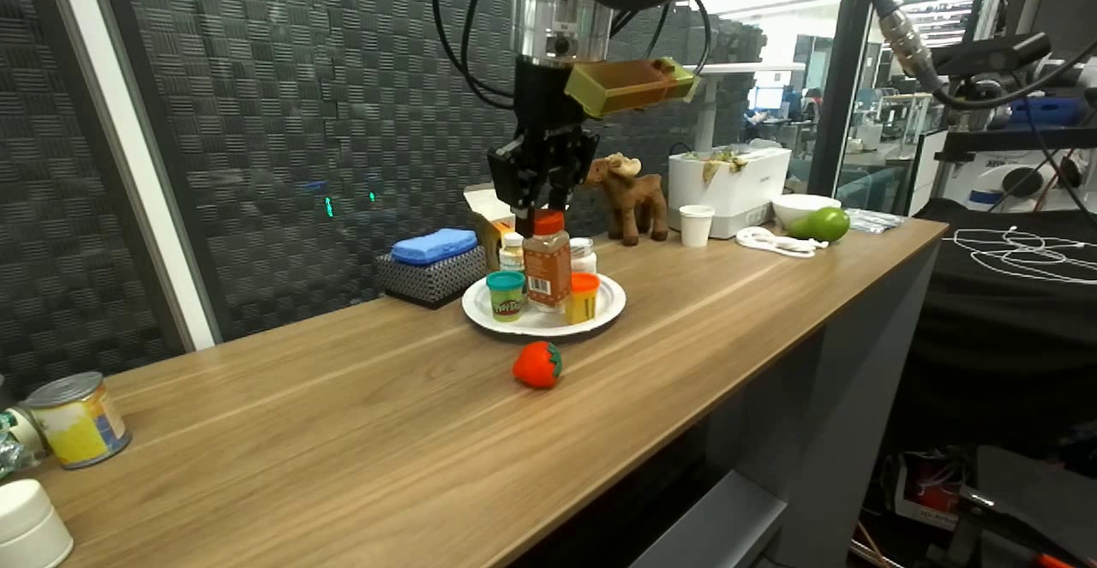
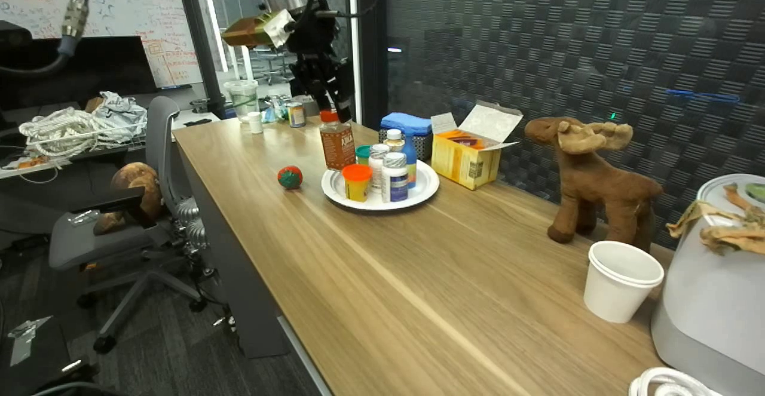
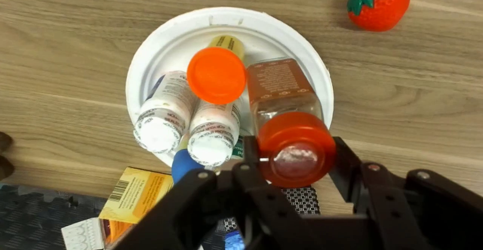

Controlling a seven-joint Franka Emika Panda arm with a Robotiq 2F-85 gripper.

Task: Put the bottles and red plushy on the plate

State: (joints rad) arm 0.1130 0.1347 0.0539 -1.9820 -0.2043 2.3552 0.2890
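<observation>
A white plate [image 1: 612, 302] on the table holds several bottles and tubs. My gripper [image 3: 296, 152] is at the red cap of a clear spice bottle [image 3: 281, 78], with a finger against each side. The bottle is upright over the plate's edge side; whether its base touches the plate, I cannot tell. Two white bottles [image 2: 395, 182], a blue bottle [image 2: 410, 162], a white-capped bottle [image 1: 512, 253], an orange-lidded tub [image 2: 357, 184] and a teal-lidded tub [image 1: 506, 301] stand on the plate. The red strawberry plushy [image 1: 536, 366] lies on the table beside the plate; it also shows in the wrist view [image 3: 385, 8].
A patterned box with a blue cloth [image 1: 434, 247], an open yellow box [image 2: 467, 160] and a brown moose toy [image 2: 603, 175] stand behind the plate near the wall. A paper cup [image 2: 618, 285] and a white appliance [image 1: 728, 191] are farther along. A can [image 1: 79, 422] is at the other end.
</observation>
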